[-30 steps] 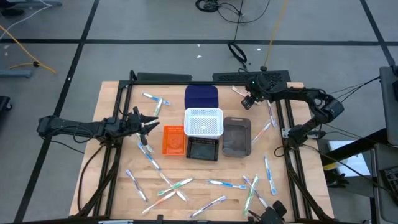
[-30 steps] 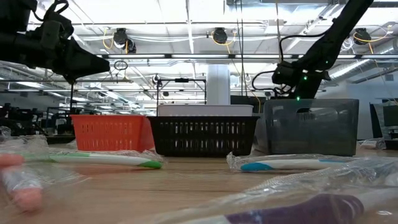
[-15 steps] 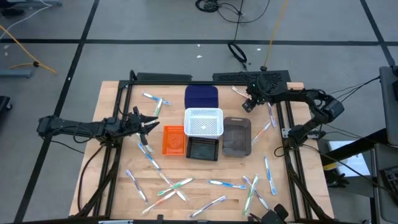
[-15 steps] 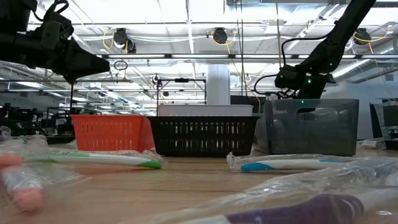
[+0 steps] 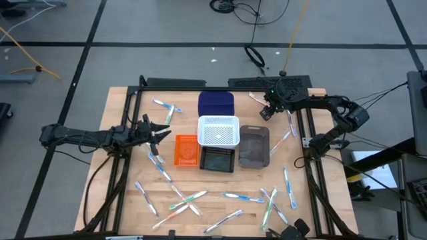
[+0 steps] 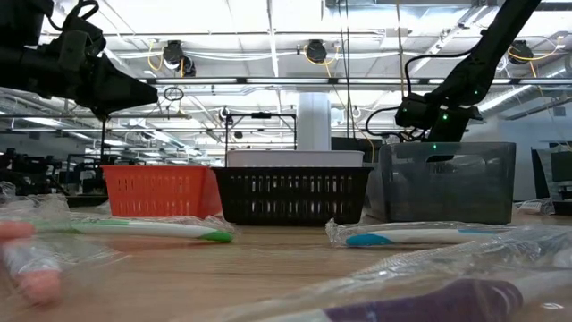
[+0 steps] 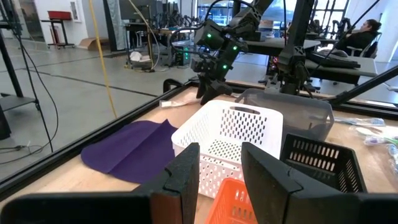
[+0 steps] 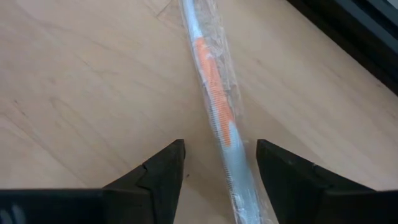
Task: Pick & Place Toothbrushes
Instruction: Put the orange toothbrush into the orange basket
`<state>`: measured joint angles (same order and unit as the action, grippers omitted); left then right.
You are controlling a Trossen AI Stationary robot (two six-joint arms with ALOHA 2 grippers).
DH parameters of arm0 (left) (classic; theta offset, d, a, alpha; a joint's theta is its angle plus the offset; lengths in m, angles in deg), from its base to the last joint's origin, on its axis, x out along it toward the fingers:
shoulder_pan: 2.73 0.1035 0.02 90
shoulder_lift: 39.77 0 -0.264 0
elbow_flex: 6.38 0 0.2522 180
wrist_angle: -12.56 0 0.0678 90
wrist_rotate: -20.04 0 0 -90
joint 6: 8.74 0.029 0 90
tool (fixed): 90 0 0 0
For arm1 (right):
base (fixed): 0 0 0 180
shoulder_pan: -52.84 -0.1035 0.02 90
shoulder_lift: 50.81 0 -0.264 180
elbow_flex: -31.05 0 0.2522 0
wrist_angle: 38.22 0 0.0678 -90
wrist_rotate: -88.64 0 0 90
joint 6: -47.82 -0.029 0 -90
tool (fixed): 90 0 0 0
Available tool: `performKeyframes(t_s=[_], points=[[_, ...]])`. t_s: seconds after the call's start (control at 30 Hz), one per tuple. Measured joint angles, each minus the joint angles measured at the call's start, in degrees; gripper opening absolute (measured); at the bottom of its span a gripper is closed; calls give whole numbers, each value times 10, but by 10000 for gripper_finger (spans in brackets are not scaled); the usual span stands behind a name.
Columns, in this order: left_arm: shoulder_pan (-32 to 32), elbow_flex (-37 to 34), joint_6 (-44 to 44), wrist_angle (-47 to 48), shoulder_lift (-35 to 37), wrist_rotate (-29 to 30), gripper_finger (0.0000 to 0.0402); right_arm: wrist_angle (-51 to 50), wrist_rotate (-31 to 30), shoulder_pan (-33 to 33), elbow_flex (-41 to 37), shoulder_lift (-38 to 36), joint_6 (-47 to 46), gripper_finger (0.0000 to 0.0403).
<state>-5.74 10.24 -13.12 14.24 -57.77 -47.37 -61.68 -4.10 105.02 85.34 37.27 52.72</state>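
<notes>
Several wrapped toothbrushes lie flat on the wooden table, among them ones at the far left (image 5: pixel 165 107), the near middle (image 5: pixel 243 197) and the right (image 5: pixel 288 181). My right gripper (image 5: pixel 265 112) hovers at the far right, open. In the right wrist view its fingers (image 8: pixel 221 168) stand on either side of an orange-accented wrapped toothbrush (image 8: pixel 212 99) lying on the table, without touching it. My left gripper (image 5: pixel 160 133) is open and empty just left of the orange bin (image 5: pixel 186 150); it also shows in its own wrist view (image 7: pixel 221 174).
A white bin (image 5: pixel 219 131), a black bin (image 5: pixel 218 159) and a grey bin (image 5: pixel 254 145) stand together with the orange bin at the table's middle. A dark blue cloth (image 5: pixel 215 103) lies behind them. Black frame rails (image 5: pixel 313 167) run along the table's sides.
My right gripper has shifted slightly above the toothbrush at the far right, then kept still. Its fingers stay open.
</notes>
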Motion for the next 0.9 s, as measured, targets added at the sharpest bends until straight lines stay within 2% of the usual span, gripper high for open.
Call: performKeyframes(t_s=[0.17,0.47,0.9], points=[[0,0,0,0,0,0,120,-1,0,0,0,0,2,139],[0,0,0,0,0,0,120,-2,-3,0,0,1,3,17],[0,0,1,-1,0,0,120,-1,-2,0,-1,-4,-7,15]])
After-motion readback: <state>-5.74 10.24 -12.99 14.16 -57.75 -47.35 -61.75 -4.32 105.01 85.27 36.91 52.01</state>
